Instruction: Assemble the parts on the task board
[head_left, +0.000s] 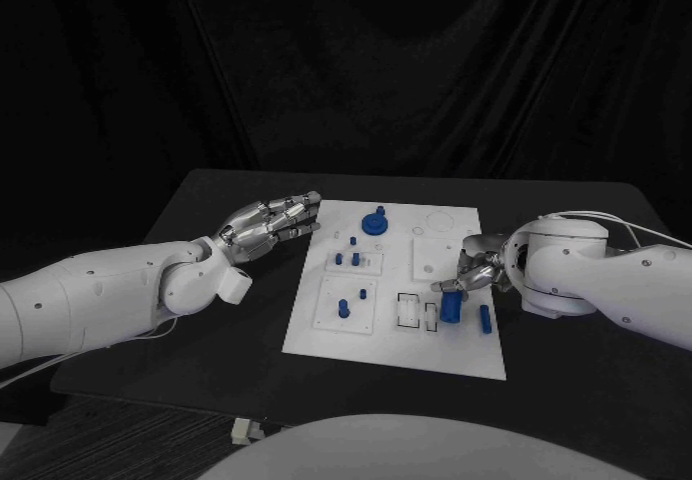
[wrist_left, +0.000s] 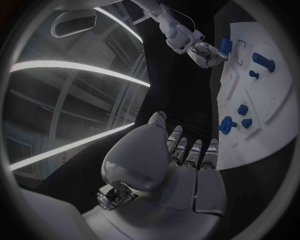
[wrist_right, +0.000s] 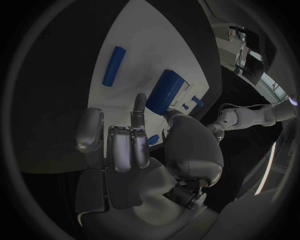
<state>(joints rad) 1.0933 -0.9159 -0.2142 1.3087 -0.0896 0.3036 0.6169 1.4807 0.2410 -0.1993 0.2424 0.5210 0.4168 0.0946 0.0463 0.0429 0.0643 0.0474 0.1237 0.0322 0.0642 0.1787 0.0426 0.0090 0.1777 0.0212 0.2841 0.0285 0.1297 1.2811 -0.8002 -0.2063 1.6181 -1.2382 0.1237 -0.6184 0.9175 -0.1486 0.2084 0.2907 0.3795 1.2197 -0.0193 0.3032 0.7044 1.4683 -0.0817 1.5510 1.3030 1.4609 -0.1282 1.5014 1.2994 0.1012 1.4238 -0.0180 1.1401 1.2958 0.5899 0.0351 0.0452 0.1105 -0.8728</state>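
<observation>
The white task board (head_left: 389, 340) lies in the middle of the black table. My right hand (head_left: 479, 272) is over its right side and pinches a blue block (head_left: 451, 305) between thumb and a finger; the block (wrist_right: 164, 92) is held level just beside a black-outlined slot (head_left: 411, 312). A blue rod (head_left: 485, 317) lies flat on the board to the right of the block. My left hand (head_left: 274, 225) hovers at the board's far left edge, fingers stretched out and holding nothing. The left wrist view has the right hand (wrist_left: 206, 54) with the block (wrist_left: 225, 45) at its fingertips.
A round blue knob (head_left: 375, 222) stands at the board's far edge. Small blue pegs (head_left: 346, 258) and another blue piece (head_left: 343, 306) stand in the board's left half. Bare black table (head_left: 577, 350) runs round the board on all sides.
</observation>
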